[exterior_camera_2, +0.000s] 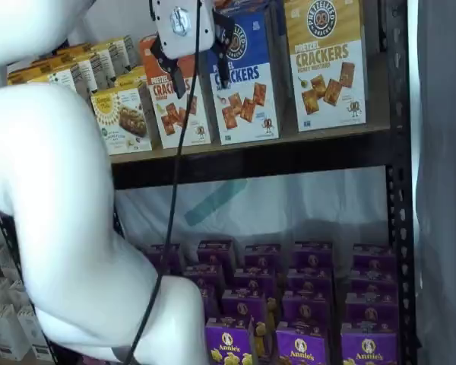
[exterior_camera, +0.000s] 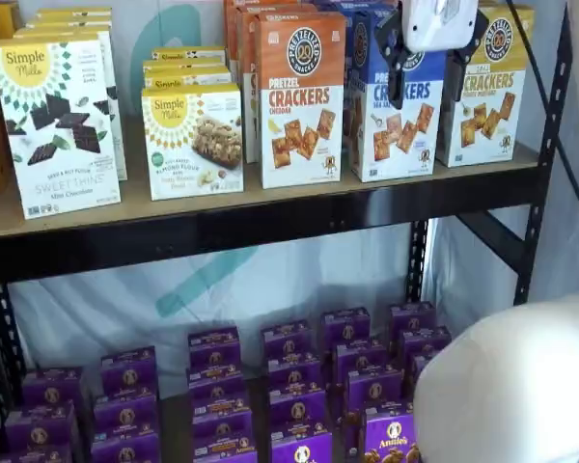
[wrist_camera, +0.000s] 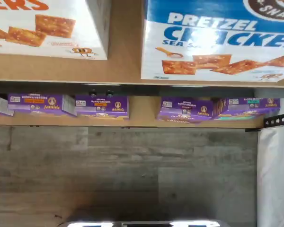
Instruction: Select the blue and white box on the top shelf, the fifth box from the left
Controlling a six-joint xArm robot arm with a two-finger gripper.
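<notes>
The blue and white box (exterior_camera: 396, 121) stands upright on the top shelf (exterior_camera: 222, 204), between an orange-topped cracker box (exterior_camera: 301, 96) and a yellow-topped one (exterior_camera: 484, 87). It also shows in a shelf view (exterior_camera_2: 247, 91) and fills the upper right of the wrist view (wrist_camera: 217, 42) with its "PRETZEL CRACKERS" lettering. My gripper (exterior_camera: 426, 82) hangs in front of its upper half. The two black fingers are open, with a plain gap between them in both shelf views (exterior_camera_2: 195, 72). They hold nothing, and I cannot tell whether they touch the box.
Simple Mills boxes (exterior_camera: 63, 125) stand further left on the top shelf. Several purple Annie's boxes (exterior_camera: 294, 371) fill the lower level. A black rack post (exterior_camera: 545, 145) stands at the right. My white arm (exterior_camera_2: 53, 213) covers the left of one shelf view.
</notes>
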